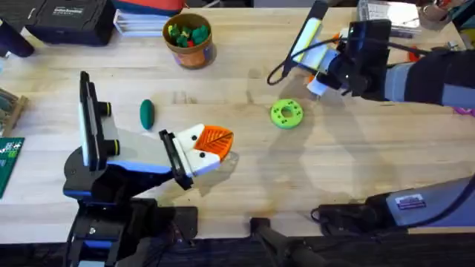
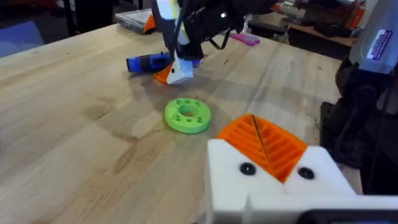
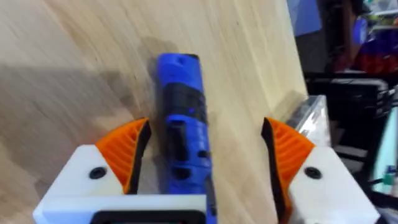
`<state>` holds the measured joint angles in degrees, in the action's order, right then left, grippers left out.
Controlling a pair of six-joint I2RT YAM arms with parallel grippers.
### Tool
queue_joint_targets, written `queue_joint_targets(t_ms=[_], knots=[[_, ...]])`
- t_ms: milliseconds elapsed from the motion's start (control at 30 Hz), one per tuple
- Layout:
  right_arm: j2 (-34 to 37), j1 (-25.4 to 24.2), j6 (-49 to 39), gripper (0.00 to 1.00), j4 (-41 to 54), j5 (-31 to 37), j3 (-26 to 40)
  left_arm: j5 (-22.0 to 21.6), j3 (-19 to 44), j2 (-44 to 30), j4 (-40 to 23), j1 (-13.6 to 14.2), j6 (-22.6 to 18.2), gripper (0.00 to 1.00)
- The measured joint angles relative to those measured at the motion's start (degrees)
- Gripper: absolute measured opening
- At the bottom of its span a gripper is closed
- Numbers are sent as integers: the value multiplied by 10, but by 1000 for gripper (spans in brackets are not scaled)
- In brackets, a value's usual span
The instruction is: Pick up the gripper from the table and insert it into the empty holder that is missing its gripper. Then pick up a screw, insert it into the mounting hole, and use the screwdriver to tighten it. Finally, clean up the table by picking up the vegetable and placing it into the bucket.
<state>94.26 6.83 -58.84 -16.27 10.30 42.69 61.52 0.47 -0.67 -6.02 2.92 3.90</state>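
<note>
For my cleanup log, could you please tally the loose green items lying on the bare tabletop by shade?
Dark green: 1, the vegetable
Bright green: 1, the round disc with holes
Total: 2

Plenty of bare table (image 1: 245,178) through the middle; a gripper could slide in there easily. Only the bright-green disc (image 1: 286,114) sits in it, just right of centre. The vegetable (image 1: 147,113) at 10 o'clock has open wood all round. The bucket (image 1: 190,38) at 11 is open-topped. The right gripper (image 3: 202,155) straddles the screwdriver (image 3: 183,118) with wide fingers, blocking 2 o'clock. The left arm (image 1: 126,152) crowds 8 o'clock.
</note>
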Motion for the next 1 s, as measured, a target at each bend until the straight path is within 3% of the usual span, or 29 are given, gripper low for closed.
queue_joint_targets(t_ms=[233,400,433,467,600,633,700,1000], knots=[[-36,5,116,993,51,-4,-2,0,0,0,0,0,0,12],[-125,8,224,994,72,-7,-2,0,0,0,0,0,0,13],[-146,10,242,994,82,-8,-2,0,0,0,0,0,-1,68],[-169,13,260,994,96,-11,-2,0,0,0,0,0,0,188],[-256,32,302,995,154,-50,-2,0,0,0,0,0,0,825],[-272,37,309,994,168,-63,-2,0,0,0,0,0,2,941],[-301,46,325,994,192,-86,-2,0,0,0,0,0,2,982],[-353,59,389,994,245,-146,-2,-11,-1,0,21,0,2,985]])
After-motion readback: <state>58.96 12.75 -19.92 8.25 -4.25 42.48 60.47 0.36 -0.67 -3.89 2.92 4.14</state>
